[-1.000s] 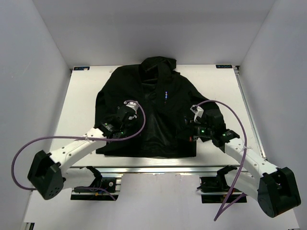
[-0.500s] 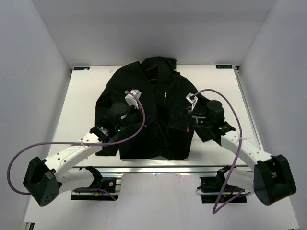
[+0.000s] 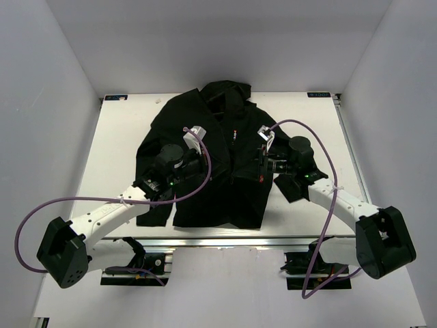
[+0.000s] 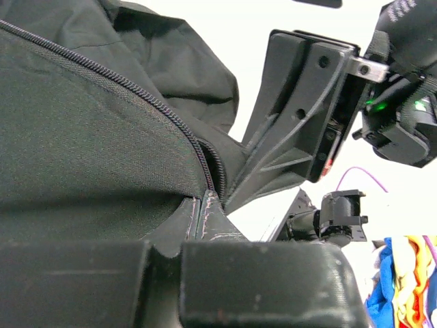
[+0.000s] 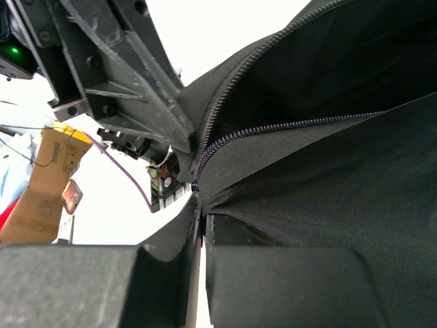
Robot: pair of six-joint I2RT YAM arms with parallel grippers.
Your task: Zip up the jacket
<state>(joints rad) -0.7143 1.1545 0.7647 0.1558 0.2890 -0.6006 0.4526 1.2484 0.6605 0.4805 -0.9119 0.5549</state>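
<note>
The black hooded jacket (image 3: 225, 130) lies on the white table with its hood at the far side and tiny red-white marks (image 3: 234, 135) on the chest. My left gripper (image 3: 207, 166) is shut on the jacket's front edge beside the zipper teeth (image 4: 136, 89), as the left wrist view (image 4: 203, 212) shows. My right gripper (image 3: 257, 169) is shut on the opposite zipper edge (image 5: 225, 130), as the right wrist view (image 5: 203, 212) shows. The two grippers face each other closely over the lower front, and the fabric between them is lifted. Each appears in the other's wrist view (image 4: 300, 123) (image 5: 116, 75).
The white table (image 3: 113, 157) is walled on three sides. An aluminium rail (image 3: 218, 240) runs along the near edge. Purple cables (image 3: 41, 212) loop from both arms. A cardboard box (image 5: 41, 184) and colourful cloth (image 4: 403, 273) lie off the table.
Both grippers have moved inward and away from the near edge, drawing the jacket's lower front panels toward the centre. The hem has narrowed.
</note>
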